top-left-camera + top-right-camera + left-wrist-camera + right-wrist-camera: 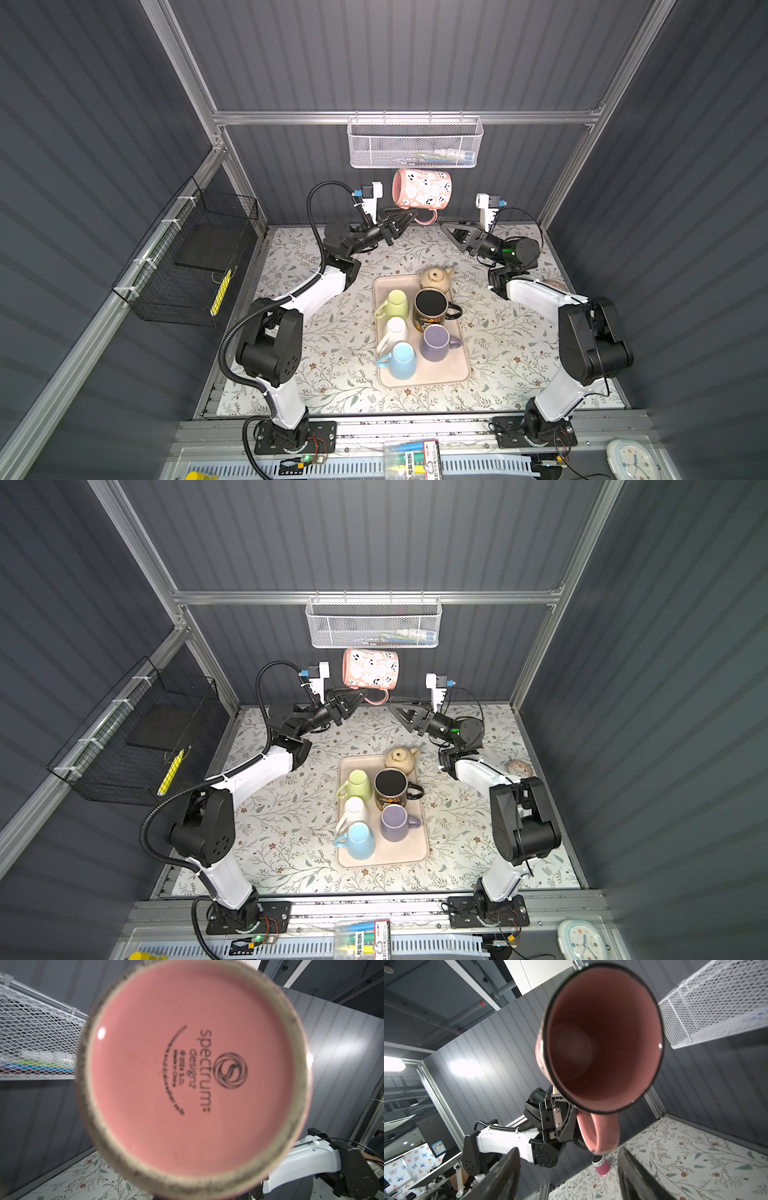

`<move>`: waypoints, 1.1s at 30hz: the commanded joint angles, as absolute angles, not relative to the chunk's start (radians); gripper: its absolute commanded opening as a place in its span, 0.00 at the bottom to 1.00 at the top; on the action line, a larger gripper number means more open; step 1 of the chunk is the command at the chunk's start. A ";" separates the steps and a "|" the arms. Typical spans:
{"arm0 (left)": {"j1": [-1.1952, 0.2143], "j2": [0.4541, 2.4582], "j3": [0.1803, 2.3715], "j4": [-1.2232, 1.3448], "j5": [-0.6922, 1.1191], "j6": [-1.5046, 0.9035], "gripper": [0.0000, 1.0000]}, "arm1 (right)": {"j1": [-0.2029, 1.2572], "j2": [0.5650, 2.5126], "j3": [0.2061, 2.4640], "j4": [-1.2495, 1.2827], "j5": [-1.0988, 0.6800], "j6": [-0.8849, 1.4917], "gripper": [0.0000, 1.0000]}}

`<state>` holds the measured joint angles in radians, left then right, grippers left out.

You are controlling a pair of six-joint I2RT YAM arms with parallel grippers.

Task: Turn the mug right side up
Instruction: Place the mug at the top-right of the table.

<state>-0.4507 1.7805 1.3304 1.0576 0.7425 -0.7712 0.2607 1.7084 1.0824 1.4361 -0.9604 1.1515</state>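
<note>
Pink mug (422,189) hangs sideways in left gripper (409,216) over floral tabletop (324,340), grey walls (415,62) around; right gripper (444,222) gapes empty.

Printed marks on the underside of the mug (193,1076), left wrist view:
- Brand name "spectrum designz", set beside a circular swirl logo.
- Small line "Made in China".
- A copyright line and a curved line ending in "safe", both too blurred to read in full.

The packet (411,457) on the front rail carries printed characters, too small to read.
</note>
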 commanded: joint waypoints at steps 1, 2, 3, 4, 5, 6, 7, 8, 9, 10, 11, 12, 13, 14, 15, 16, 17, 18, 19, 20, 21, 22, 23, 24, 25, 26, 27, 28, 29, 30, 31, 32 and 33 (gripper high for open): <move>-0.463 1.768 1.362 1.235 0.709 -0.806 0.00 | 0.267 1.718 1.125 1.479 -0.957 1.166 0.71; -0.465 1.771 1.367 1.236 0.710 -0.811 0.00 | 0.267 1.721 1.133 1.480 -0.957 1.167 0.71; -0.467 1.775 1.373 1.235 0.715 -0.814 0.00 | 0.267 1.727 1.141 1.480 -0.958 1.169 0.71; -0.469 1.776 1.377 1.232 0.713 -0.819 0.00 | 0.267 1.732 1.148 1.480 -0.958 1.170 0.70; -0.471 1.777 1.380 1.234 0.710 -0.825 0.00 | 0.267 1.735 1.152 1.480 -0.958 1.169 0.70; -0.472 1.780 1.383 1.239 0.711 -0.834 0.00 | 0.266 1.739 1.157 1.480 -0.957 1.170 0.70; -0.472 1.783 1.386 1.242 0.709 -0.843 0.00 | 0.266 1.743 1.159 1.480 -0.954 1.169 0.70; -0.474 1.784 1.390 1.249 0.709 -0.852 0.00 | 0.267 1.745 1.162 1.480 -0.951 1.168 0.70; -0.476 1.786 1.392 1.254 0.709 -0.859 0.00 | 0.266 1.751 1.165 1.479 -0.949 1.170 0.70; -0.478 1.786 1.393 1.256 0.709 -0.859 0.00 | 0.267 1.754 1.166 1.479 -0.947 1.168 0.70; -0.479 1.784 1.390 1.256 0.707 -0.859 0.00 | 0.266 1.757 1.167 1.479 -0.945 1.169 0.70; -0.480 1.779 1.390 1.254 0.707 -0.857 0.00 | 0.265 1.759 1.166 1.479 -0.944 1.167 0.70; -0.480 1.773 1.392 1.249 0.707 -0.856 0.00 | 0.264 1.762 1.167 1.480 -0.940 1.167 0.71; -0.482 1.773 1.394 1.249 0.709 -0.859 0.00 | 0.264 1.764 1.168 1.479 -0.940 1.167 0.71; -0.484 1.775 1.401 1.250 0.713 -0.865 0.00 | 0.264 1.765 1.172 1.480 -0.940 1.168 0.72; -0.488 1.779 1.402 1.250 0.715 -0.872 0.00 | 0.265 1.769 1.179 1.479 -0.940 1.170 0.71; -0.492 1.782 1.402 1.251 0.716 -0.873 0.00 | 0.265 1.771 1.185 1.479 -0.940 1.173 0.70; -0.498 1.786 1.402 1.248 0.717 -0.873 0.00 | 0.267 1.772 1.192 1.479 -0.939 1.176 0.68; -0.501 1.788 1.402 1.241 0.715 -0.867 0.00 | 0.268 1.773 1.199 1.480 -0.941 1.176 0.66; -0.505 1.791 1.402 1.238 0.713 -0.864 0.00 | 0.268 1.773 1.202 1.479 -0.941 1.177 0.64; -0.508 1.794 1.402 1.240 0.712 -0.866 0.00 | 0.270 1.773 1.204 1.479 -0.942 1.178 0.62; -0.510 1.798 1.402 1.243 0.711 -0.867 0.00 | 0.270 1.771 1.207 1.479 -0.942 1.179 0.59; -0.512 1.801 1.402 1.247 0.710 -0.870 0.00 | 0.270 1.771 1.208 1.480 -0.942 1.178 0.57; -0.513 1.803 1.402 1.246 0.708 -0.869 0.00 | 0.270 1.770 1.211 1.480 -0.942 1.180 0.54; -0.516 1.807 1.439 1.247 0.709 -0.868 0.00 | 0.270 1.770 1.210 1.479 -0.943 1.183 0.52; -0.518 1.811 1.442 1.245 0.707 -0.867 0.00 | 0.270 1.770 1.210 1.480 -0.943 1.183 0.50; -0.521 1.815 1.445 1.245 0.707 -0.868 0.00 | 0.270 1.770 1.211 1.480 -0.941 1.184 0.49; -0.523 1.820 1.448 1.246 0.707 -0.871 0.00 | 0.270 1.770 1.210 1.480 -0.941 1.184 0.48; -0.524 1.825 1.448 1.248 0.707 -0.872 0.00 | 0.270 1.769 1.209 1.479 -0.941 1.183 0.47; -0.526 1.827 1.448 1.250 0.706 -0.874 0.00 | 0.270 1.769 1.207 1.480 -0.942 1.182 0.45; -0.528 1.829 1.448 1.251 0.706 -0.874 0.00 | 0.269 1.768 1.206 1.479 -0.940 1.183 0.43; -0.529 1.831 1.448 1.251 0.706 -0.874 0.00 | 0.270 1.769 1.204 1.479 -0.940 1.180 0.41; -0.531 1.833 1.447 1.253 0.707 -0.876 0.00 | 0.270 1.767 1.204 1.480 -0.940 1.181 0.39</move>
<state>-0.5220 1.8446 1.3888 1.1309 0.7296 -0.8734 0.2665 1.7718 1.1858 1.4433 -0.9421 1.1782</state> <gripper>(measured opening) 0.195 0.397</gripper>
